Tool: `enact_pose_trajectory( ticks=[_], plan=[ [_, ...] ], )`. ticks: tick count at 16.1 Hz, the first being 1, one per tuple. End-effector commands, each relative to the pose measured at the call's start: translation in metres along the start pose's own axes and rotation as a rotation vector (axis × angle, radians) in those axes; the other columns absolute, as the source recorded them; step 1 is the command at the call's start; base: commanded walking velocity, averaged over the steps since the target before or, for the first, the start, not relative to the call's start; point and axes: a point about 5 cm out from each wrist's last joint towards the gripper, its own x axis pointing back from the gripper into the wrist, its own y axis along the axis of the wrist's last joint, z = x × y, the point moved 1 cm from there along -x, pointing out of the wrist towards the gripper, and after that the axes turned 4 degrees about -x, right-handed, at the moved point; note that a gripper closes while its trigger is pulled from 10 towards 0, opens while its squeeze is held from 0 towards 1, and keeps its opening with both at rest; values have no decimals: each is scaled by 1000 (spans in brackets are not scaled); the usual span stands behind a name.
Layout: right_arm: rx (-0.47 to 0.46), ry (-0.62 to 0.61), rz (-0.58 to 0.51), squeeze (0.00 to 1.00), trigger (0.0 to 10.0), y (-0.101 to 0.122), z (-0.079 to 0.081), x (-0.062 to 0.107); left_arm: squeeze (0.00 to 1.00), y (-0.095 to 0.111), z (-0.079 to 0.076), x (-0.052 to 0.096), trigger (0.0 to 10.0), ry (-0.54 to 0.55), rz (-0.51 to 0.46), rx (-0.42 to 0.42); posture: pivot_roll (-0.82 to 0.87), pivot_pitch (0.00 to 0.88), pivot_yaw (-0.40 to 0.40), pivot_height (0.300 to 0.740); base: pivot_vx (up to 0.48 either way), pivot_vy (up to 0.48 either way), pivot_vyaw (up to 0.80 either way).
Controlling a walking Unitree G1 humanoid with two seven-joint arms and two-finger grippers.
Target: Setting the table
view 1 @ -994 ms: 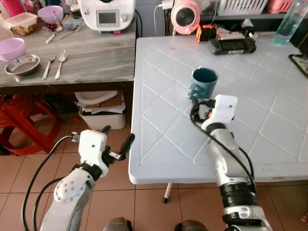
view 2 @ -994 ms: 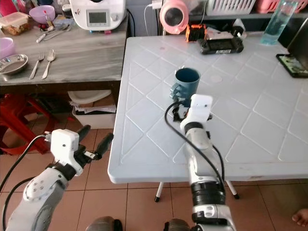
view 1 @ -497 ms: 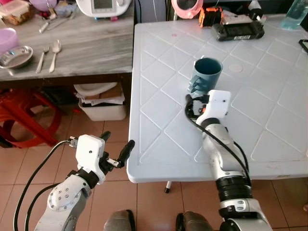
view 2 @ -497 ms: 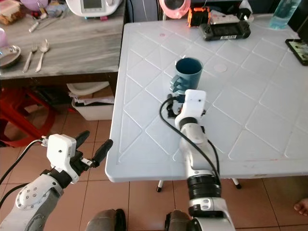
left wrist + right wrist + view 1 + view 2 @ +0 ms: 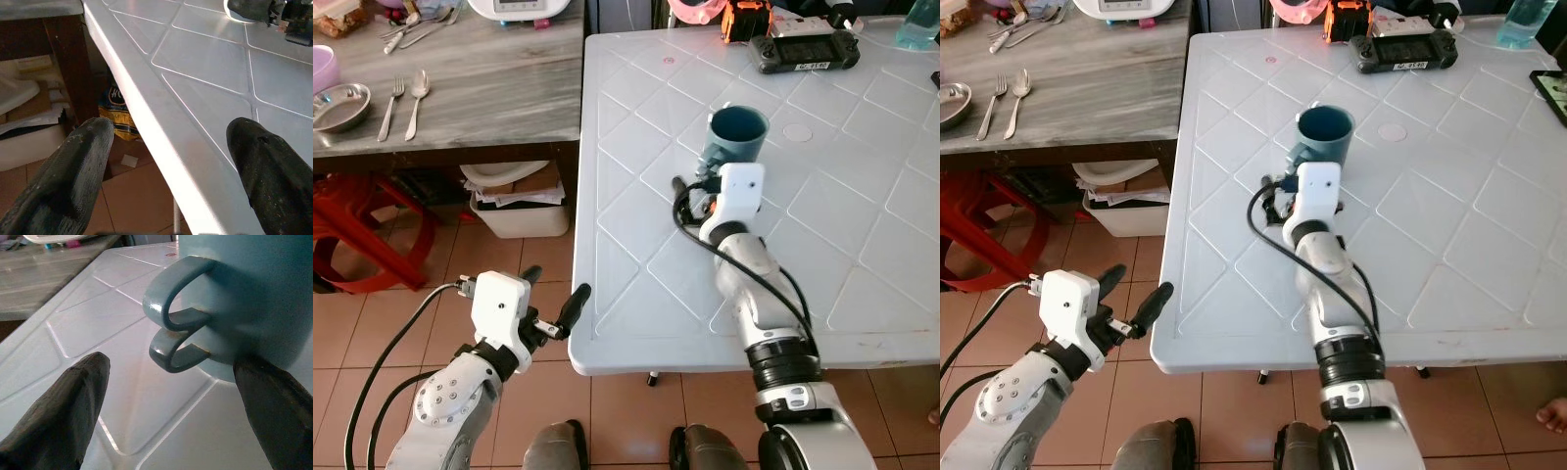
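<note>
Mug (image 5: 736,136): just beyond right gripper (image 5: 168,396), handle facing it
Right fingers: spread, holding nothing
Left gripper (image 5: 556,304): spread, idle

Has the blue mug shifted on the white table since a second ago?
No. The mug sits on the same diamond line of the table, near the round mark; the camera moved instead.

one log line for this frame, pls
task: set table | right gripper: open, at mug handle | left gripper: open, idle by table edge | mug: upright on table
</note>
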Motion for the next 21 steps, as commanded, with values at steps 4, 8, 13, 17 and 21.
enact_pose_trajectory(
  ticks=[4, 8, 13, 17, 21],
  plan=[
    [7, -80, -44, 0, 10000, 5, -13, 10, 0, -2, 0, -1, 10000, -4, 16, 3, 71, 167, 66, 740, 0, 0, 0],
    [38, -178, -49, 0, 10000, 0, -39, 23, 0, -2, 1, -4, 10000, -10, 15, 0, 65, 158, 72, 740, 0, 0, 0],
    [35, -134, -29, 0, 10000, 2, -33, 15, 0, -3, 2, -6, 10000, -11, 15, -8, 70, 151, 73, 740, 0, 0, 0],
    [62, -55, -11, 0, 10000, 0, -9, 7, 0, -3, 2, -7, 10000, -9, 16, -11, 72, 145, 72, 740, 0, 0, 0],
    [46, -8, -7, 0, 10000, 3, 15, -3, 0, -3, 1, -8, 10000, -12, 13, -9, 73, 140, 67, 740, 0, 0, 0]
  ],
)
